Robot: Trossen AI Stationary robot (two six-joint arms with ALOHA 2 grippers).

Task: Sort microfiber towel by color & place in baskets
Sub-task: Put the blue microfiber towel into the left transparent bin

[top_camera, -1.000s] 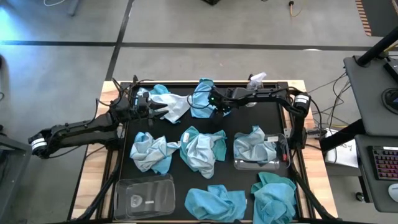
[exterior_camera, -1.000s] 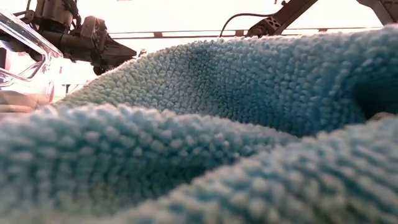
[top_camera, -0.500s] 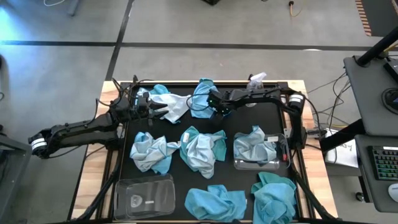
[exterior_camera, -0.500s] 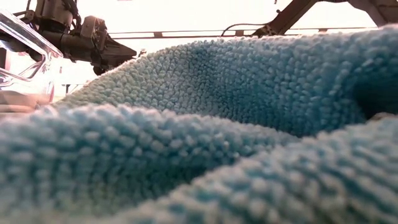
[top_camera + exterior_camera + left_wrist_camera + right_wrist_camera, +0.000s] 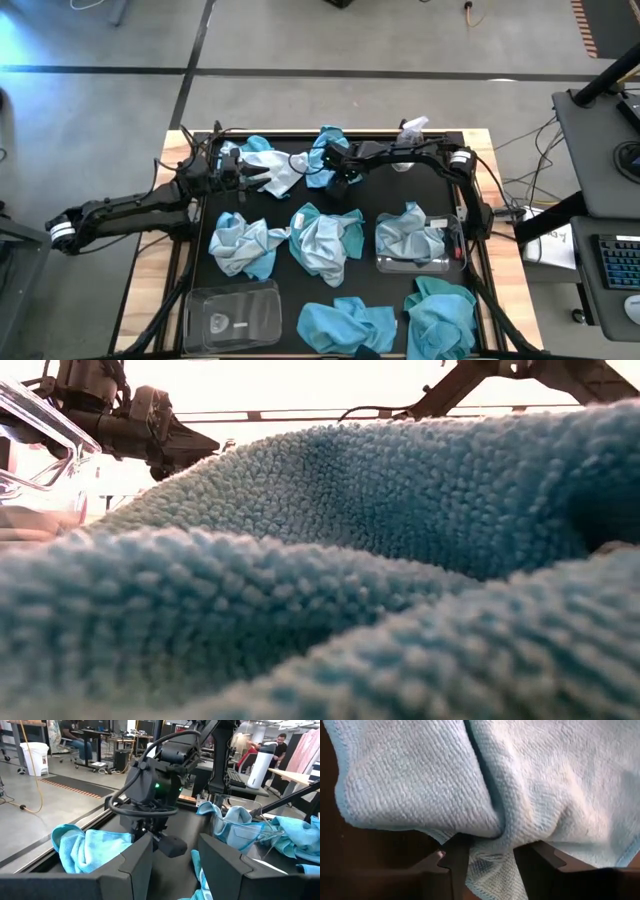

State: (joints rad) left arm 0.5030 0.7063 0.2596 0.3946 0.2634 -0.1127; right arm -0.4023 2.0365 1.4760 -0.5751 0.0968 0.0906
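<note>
Right tool (image 5: 484, 851) pinches a pale towel (image 5: 485, 780) (fingers (image 5: 455, 857) nearly closed).

spray bottle (image 5: 412, 127), black mat (image 5: 395, 196), wooden table (image 5: 148, 290)

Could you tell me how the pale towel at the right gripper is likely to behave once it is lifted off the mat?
Probably floppy: the pale towel already folds and creases between the right gripper's fingers, so it should drape and hang. It is likely light, being thin looped cloth. The nubbly pile should grip rather than slip, though a trailing corner may drag across the black mat.
</note>
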